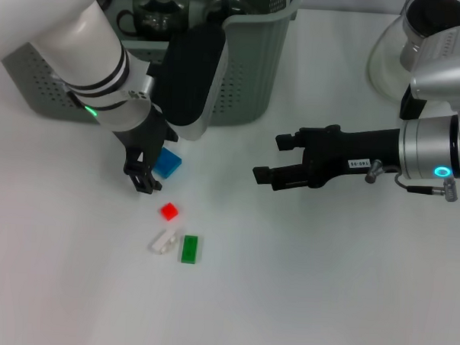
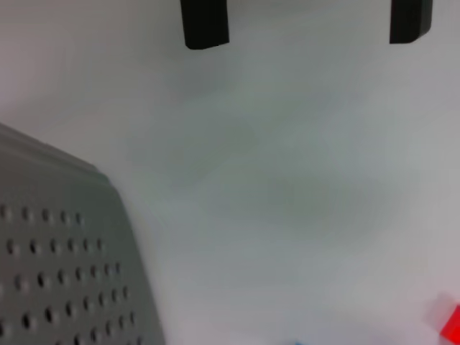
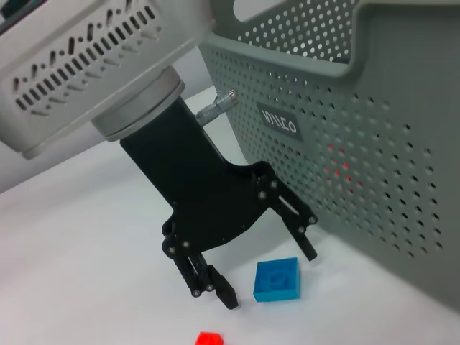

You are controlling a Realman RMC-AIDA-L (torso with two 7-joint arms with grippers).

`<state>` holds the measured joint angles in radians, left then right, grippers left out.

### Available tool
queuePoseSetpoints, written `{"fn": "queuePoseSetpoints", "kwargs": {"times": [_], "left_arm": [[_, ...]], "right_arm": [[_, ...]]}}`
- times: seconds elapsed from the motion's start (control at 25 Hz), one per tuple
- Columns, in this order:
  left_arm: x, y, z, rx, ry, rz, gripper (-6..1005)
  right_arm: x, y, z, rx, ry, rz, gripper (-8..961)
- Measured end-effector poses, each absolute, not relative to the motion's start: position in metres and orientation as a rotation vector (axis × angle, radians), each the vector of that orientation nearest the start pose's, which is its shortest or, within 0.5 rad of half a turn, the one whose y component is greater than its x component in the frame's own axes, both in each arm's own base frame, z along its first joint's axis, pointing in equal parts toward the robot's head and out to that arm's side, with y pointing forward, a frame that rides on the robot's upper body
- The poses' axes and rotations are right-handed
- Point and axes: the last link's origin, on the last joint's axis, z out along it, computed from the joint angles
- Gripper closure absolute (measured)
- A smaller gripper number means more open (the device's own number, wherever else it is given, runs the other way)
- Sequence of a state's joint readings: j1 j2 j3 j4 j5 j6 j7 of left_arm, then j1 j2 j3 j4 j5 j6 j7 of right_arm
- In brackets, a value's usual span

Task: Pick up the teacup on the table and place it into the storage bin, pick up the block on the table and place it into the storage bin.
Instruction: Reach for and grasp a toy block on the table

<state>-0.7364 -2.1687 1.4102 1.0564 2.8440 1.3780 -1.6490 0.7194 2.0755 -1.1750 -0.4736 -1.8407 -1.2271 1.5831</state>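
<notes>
1. The left gripper (image 3: pixel 269 277) hangs low over the table (image 1: pixel 301 298), fingers spread wide and holding nothing.
2. The blue block (image 3: pixel 277 279) lies flat on the table beside those spread fingers: a square, bright blue brick with a shallow raised mark on top.
3. Behind it stands the bin (image 3: pixel 374 122), grey-green with perforated walls, a cut-out handle and a small dark label with pale lettering.
4. Inside the bin, the head view shows a dark glass teacup (image 1: pixel 149 16).
5. Toward the robot lie a red block (image 1: pixel 169 211), a white block (image 1: pixel 162 241) and a green block (image 1: pixel 189 249).
6. The right gripper (image 1: pixel 267 159) hovers well apart to the right, fingers parted and empty.
</notes>
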Motion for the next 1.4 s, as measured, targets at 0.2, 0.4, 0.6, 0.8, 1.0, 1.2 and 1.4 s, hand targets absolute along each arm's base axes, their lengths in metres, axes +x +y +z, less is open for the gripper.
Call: {"fn": "queuePoseSetpoints", "kwargs": {"times": [0.2,0.4,0.6,0.8,1.0,1.2,1.4], "left_arm": [[-0.1975,0.3729,-0.0542,-2.835,0.380,0.976,97],[-0.1946,0.3752,-0.0551,-2.822,0.400,0.977,265],[-0.1929,0.3753,-0.0570,-2.819,0.424,1.001,314],[-0.1922,0.3742,-0.0585,-2.820,0.445,1.022,319],[-0.1911,0.3737,-0.0593,-2.822,0.455,1.031,322],[-0.1898,0.3738,-0.0598,-2.822,0.458,1.030,326],[-0.1887,0.3737,-0.0609,-2.824,0.466,1.037,329]], "right_arm": [[0.2147,0.3587,-0.0792,-2.903,0.746,0.407,40],[0.2152,0.3581,-0.0795,-2.902,0.746,0.409,40],[0.2152,0.3580,-0.0795,-2.902,0.743,0.409,39],[0.2158,0.3579,-0.0795,-2.901,0.742,0.408,39],[0.2161,0.3578,-0.0794,-2.900,0.742,0.408,39],[0.2175,0.3575,-0.0795,-2.896,0.746,0.406,39],[0.2182,0.3577,-0.0797,-2.892,0.747,0.403,39]]}}
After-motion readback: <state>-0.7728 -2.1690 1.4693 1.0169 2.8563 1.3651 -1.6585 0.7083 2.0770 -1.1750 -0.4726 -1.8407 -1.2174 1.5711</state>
